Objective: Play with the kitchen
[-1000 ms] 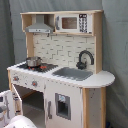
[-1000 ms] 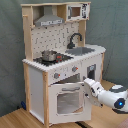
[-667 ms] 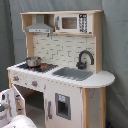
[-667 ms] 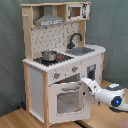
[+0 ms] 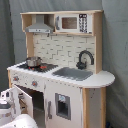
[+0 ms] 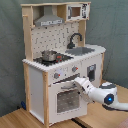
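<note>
The kitchen (image 6: 60, 65) carries a steel pot (image 6: 49, 55) on its stovetop; end effector (image 6: 76, 83) at oven door, grip state unclear.

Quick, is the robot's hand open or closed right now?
Gripper: at the top of the kitchen's oven door; open or closed cannot be told.

The gripper (image 6: 76, 81) touches the kitchen (image 6: 60, 70) oven door's top.
</note>
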You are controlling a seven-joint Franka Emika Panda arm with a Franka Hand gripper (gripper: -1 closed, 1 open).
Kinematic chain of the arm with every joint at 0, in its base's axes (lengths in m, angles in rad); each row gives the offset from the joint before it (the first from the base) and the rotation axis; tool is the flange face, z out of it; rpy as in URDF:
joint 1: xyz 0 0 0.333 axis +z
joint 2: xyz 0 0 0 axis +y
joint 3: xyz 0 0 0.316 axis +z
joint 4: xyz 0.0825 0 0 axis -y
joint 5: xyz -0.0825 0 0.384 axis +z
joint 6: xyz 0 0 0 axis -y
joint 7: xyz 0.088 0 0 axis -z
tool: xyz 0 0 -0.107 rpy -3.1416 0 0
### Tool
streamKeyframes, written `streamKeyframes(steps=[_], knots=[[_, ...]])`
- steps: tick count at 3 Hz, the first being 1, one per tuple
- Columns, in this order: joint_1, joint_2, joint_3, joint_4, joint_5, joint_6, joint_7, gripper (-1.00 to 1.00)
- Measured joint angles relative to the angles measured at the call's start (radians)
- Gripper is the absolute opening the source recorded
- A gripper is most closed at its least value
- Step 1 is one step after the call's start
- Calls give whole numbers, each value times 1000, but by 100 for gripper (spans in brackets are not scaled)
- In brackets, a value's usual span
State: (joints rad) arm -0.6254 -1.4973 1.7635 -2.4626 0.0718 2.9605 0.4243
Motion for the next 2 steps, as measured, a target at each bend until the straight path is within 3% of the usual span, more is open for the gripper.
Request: streamKeyframes(steps=[2], knots=[[-149,0,-8,51,0,91,-96,100]])
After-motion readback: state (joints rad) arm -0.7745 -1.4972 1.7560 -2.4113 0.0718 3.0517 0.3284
